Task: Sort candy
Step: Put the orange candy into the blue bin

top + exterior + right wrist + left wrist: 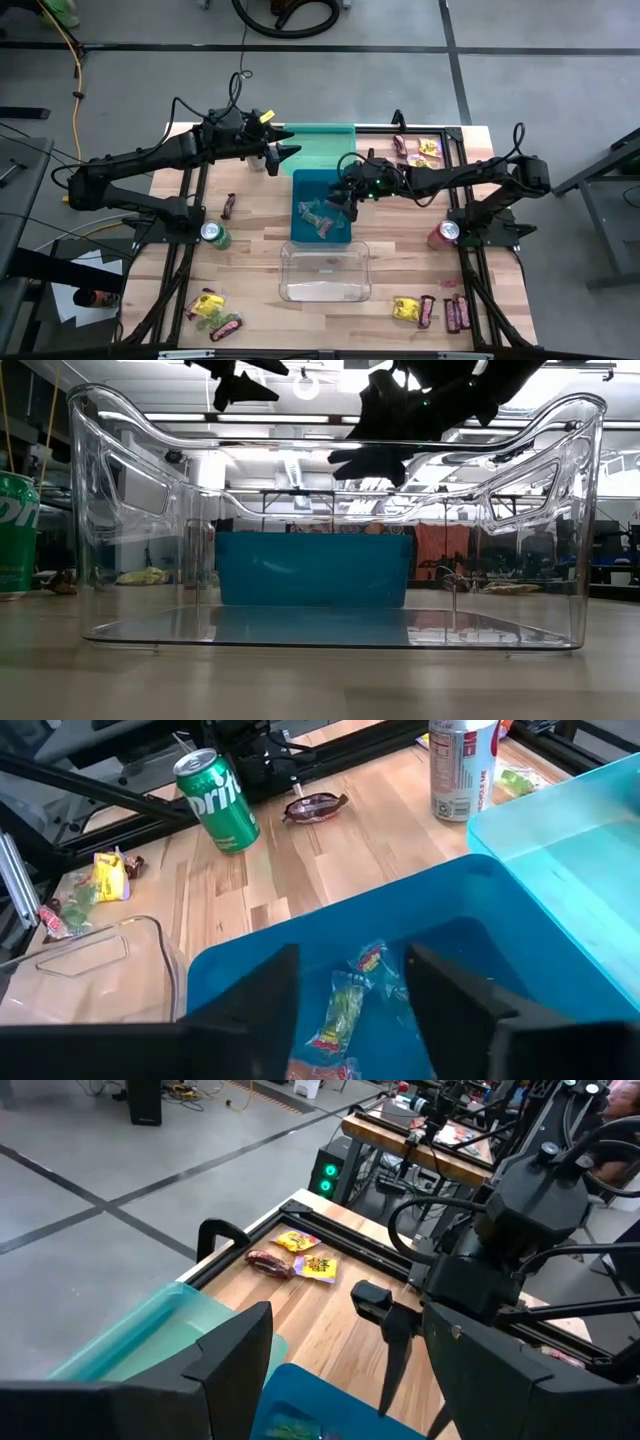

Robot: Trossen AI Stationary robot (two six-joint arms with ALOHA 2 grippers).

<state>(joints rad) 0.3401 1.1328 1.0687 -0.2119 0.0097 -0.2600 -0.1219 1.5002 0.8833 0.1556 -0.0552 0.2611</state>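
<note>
Several candy packets [345, 1005] in blue bin [240, 970], below open right hand [350, 990]

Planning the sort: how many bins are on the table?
3: a teal bin at the far edge, a blue bin holding candy in the middle, and a clear bin nearest the front.

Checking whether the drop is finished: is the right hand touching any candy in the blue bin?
Apart. The right wrist view shows the right hand open and empty above the blue bin, with the candy lying on the bin floor between and below its fingers.
</note>
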